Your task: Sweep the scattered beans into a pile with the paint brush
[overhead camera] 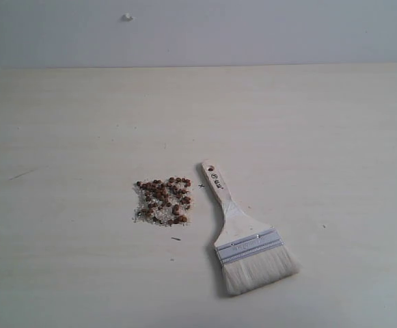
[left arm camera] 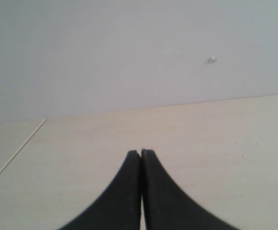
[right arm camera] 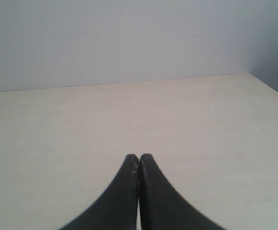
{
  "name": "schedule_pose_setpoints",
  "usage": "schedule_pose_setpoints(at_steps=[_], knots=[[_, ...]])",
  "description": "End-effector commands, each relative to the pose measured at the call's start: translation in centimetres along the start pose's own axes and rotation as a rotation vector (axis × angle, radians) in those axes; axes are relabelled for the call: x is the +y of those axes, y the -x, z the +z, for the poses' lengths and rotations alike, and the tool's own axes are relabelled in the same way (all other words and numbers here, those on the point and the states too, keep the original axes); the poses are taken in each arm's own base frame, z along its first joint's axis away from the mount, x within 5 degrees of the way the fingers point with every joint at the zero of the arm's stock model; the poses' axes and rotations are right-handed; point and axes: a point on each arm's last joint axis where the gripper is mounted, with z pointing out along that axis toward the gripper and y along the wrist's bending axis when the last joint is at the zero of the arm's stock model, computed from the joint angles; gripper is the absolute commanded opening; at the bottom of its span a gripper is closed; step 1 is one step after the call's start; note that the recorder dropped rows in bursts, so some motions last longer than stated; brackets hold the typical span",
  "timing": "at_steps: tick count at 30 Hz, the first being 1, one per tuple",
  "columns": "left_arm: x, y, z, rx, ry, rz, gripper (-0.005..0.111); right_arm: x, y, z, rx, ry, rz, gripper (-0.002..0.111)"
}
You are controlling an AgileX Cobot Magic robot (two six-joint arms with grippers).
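Observation:
Small reddish-brown beans (overhead camera: 164, 200) mixed with pale crumbs lie in a loose patch on the pale wooden table (overhead camera: 82, 123) in the exterior view. Just right of them lies the paint brush (overhead camera: 242, 234), flat on the table, its wooden handle pointing toward the back and its white bristles toward the front right. Neither arm shows in the exterior view. My left gripper (left arm camera: 141, 152) is shut with nothing between its black fingers, over bare table. My right gripper (right arm camera: 139, 156) is likewise shut and empty. Neither wrist view shows the beans or the brush.
A grey wall (overhead camera: 198, 31) rises behind the table, with a small white mark (overhead camera: 127, 17) on it. The table's right edge (right arm camera: 272, 88) shows in the right wrist view. A thin seam line (left arm camera: 16, 152) crosses the table in the left wrist view.

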Motion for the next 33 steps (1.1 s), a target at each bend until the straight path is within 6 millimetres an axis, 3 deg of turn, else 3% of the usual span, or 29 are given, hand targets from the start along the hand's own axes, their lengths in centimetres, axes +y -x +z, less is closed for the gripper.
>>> schedule_pose_setpoints(at_steps=[1,33], knots=[[0.00,0.07,-0.06,-0.009,0.001,-0.007,0.000,-0.03,-0.13,0.00,-0.001,-0.005,-0.003,0.000],[-0.08,-0.53,-0.07,0.058,-0.008,0.010,0.000,-0.03,-0.13,0.00,-0.001,-0.005,-0.003,0.000]])
